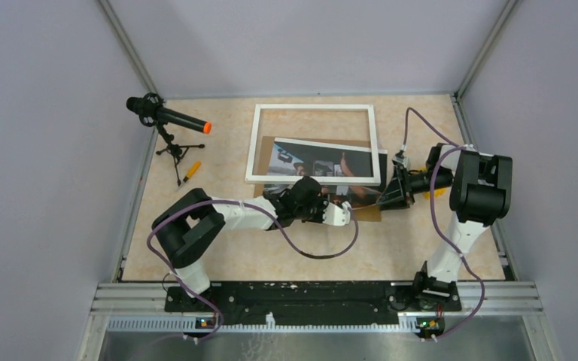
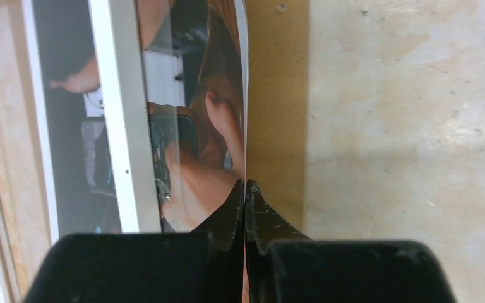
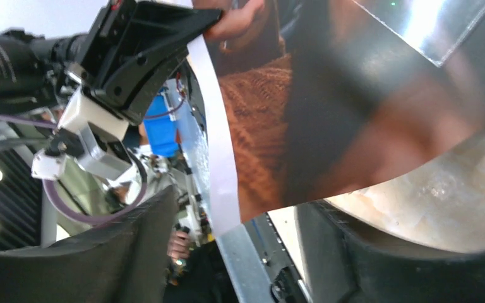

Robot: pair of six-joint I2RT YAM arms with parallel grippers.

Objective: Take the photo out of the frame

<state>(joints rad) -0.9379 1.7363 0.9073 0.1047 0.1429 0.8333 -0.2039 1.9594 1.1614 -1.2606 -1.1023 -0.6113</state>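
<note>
Beige marbled tabletop [image 1: 256, 265], walled in pale grey. The left gripper [image 2: 245, 187] is clenched on the near edge of the photo [image 2: 202, 145], its black fingertips meeting on the glossy sheet. That edge is raised off the brown backing board [image 2: 278, 95]. The far part of the print lies under the white-bordered frame [image 1: 314, 108], which rests flat at mid-table. The right gripper [image 3: 237, 208] is released: its jaws stand wide apart with the photo's white-margined corner between them, and contact cannot be told. The left arm folds back at the elbow and its forearm reaches rightward. The right arm rises to an elbow at the table's right edge and its wrist points left. A telescope [image 1: 167, 116] on a tripod stands at far left.
</note>
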